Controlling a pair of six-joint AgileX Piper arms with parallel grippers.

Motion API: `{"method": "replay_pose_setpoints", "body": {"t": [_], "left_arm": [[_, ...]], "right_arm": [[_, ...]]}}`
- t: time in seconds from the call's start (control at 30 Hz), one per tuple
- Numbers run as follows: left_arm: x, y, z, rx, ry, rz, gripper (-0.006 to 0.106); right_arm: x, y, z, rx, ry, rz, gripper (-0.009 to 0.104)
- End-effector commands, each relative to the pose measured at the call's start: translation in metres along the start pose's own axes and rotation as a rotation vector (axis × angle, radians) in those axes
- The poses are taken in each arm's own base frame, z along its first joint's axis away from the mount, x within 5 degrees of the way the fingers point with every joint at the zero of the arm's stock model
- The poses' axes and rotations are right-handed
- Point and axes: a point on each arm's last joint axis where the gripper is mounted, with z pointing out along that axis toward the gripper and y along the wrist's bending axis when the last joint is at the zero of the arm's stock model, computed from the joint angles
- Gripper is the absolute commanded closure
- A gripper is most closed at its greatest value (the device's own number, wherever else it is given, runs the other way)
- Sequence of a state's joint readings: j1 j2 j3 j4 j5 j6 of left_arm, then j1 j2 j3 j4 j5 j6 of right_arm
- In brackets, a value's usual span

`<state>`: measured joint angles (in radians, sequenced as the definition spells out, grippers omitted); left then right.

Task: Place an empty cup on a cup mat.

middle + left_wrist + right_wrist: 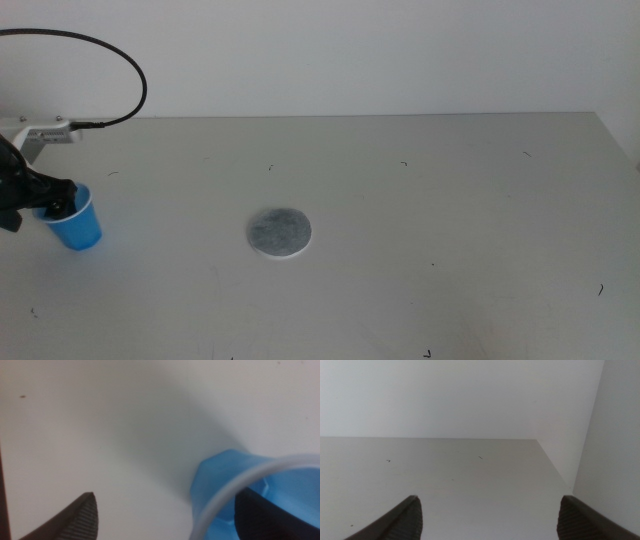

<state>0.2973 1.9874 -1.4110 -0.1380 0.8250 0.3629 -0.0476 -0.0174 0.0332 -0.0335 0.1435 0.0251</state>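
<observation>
The blue cup [76,224] stands at the table's far left and leans a little to the left. In the left wrist view the cup [220,475] shows its white rim and blue inside. My left gripper [48,196] is at the cup's rim and is open. In the left wrist view, my left gripper [177,510] has one jaw inside the cup's mouth and the other well away from the cup over bare table. The grey cup mat [279,232] lies flat near the table's middle, to the right of the cup. My right gripper [490,510] is open, empty and out of the middle view.
A black cable [110,50] loops above the left arm at the back left. The white wall runs along the table's far edge [400,114]. The right wrist view shows bare table [460,475] and a wall corner.
</observation>
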Motion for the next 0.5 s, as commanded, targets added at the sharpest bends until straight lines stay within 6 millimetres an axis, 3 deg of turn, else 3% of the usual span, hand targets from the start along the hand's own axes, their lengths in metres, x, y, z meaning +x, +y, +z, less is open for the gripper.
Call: {"method": "replay_pose_setpoints", "body": {"t": [0.0,0.1,0.23,0.47], "left_arm": [[-0.014,0.000,-0.024,-0.009,-0.120,-0.001,0.011],[-0.015,-0.003,-0.021,0.026,-0.137,0.011,0.044],[-0.017,-0.009,-0.022,0.086,-0.158,-0.033,0.100],[-0.013,-0.016,-0.040,0.119,-0.129,-0.092,0.100]], "right_arm": [[-0.012,0.000,-0.003,0.000,-0.108,-0.017,0.001],[-0.012,0.000,-0.003,0.000,-0.108,-0.017,0.001],[-0.012,0.000,-0.003,0.000,-0.108,-0.017,0.001],[-0.012,0.000,-0.003,0.000,-0.108,-0.017,0.001]]}}
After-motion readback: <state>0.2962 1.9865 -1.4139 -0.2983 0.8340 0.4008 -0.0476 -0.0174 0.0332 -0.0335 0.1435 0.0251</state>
